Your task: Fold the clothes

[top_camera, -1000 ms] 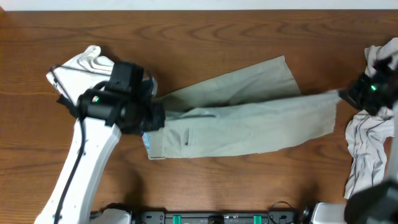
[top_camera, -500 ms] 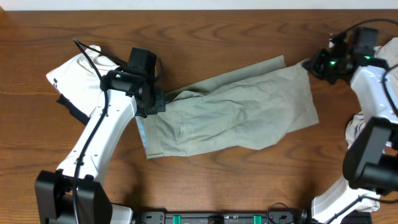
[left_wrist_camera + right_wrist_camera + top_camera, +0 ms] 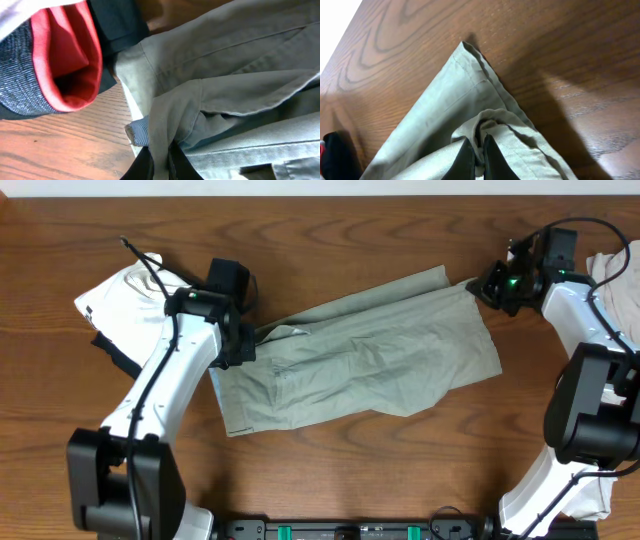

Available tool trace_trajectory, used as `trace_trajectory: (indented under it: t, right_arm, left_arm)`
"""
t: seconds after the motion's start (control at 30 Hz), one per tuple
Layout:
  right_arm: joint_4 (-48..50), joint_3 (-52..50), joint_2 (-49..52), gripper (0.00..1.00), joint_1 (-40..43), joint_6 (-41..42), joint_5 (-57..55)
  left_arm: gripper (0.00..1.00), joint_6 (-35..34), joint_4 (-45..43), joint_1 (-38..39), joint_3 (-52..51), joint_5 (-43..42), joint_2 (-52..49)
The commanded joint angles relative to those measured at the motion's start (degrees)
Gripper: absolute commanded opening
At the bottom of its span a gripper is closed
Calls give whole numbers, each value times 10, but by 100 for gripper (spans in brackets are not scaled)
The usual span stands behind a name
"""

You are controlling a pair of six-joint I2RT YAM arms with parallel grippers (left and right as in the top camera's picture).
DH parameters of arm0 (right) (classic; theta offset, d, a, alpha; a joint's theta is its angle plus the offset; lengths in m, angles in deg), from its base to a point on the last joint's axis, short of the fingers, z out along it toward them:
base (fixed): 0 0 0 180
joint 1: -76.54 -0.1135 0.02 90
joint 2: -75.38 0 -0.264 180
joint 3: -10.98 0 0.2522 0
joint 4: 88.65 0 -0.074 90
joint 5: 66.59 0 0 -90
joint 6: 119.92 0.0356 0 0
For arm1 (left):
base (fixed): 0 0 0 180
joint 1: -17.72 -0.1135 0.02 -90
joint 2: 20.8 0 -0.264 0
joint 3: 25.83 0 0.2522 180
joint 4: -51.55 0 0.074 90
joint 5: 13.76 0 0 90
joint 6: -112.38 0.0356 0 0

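Note:
The grey-green khaki shorts (image 3: 360, 370) lie folded lengthwise across the middle of the table, tilted up to the right. My left gripper (image 3: 243, 345) is shut on the waistband end, where pale blue striped lining shows (image 3: 141, 131); the fingers (image 3: 159, 162) pinch a fold of the cloth. My right gripper (image 3: 484, 286) is shut on the leg hem corner at the far right end; its fingers (image 3: 479, 150) clamp a bunched fold of khaki cloth (image 3: 440, 115).
A white garment (image 3: 125, 295) over a black-and-red one (image 3: 65, 65) lies at the far left behind my left arm. An off-white garment (image 3: 612, 268) lies at the right edge. Bare wood shows along the front and back.
The right gripper carried its leg of the shorts back and to the left, laying it over the other leg. The left gripper shifted slightly left with the waistband; the shorts now lie flatter.

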Motion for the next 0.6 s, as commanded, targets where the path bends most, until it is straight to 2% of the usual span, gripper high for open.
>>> trace_trajectory:
  t: [0.0, 0.07, 0.23, 0.27, 0.33, 0.4, 0.5, 0.57]
  right_arm:
    - [6, 9, 5, 2, 0, 6, -24]
    - [7, 9, 5, 3, 0, 5, -24]
    - [10, 9, 5, 14, 0, 5, -30]
    - [10, 9, 5, 26, 0, 5, -30]
    - [10, 9, 5, 49, 0, 5, -30]
    - [9, 9, 5, 60, 1, 5, -30]
    - [6, 9, 5, 61, 8, 5, -28]
    - [-6, 9, 5, 61, 13, 2, -24]
  left_arm:
    - [9, -4, 8, -8, 2, 72, -16]
    - [9, -7, 7, -9, 2, 89, -23]
    - [11, -12, 7, -11, 2, 109, -37]
    - [17, -12, 7, -12, 2, 111, -38]
    - [40, -19, 8, -12, 2, 120, -38]
    - [79, -24, 9, -12, 3, 132, -37]
    - [92, -35, 16, -12, 8, 133, -34]
    - [95, -41, 23, -12, 15, 132, -24]
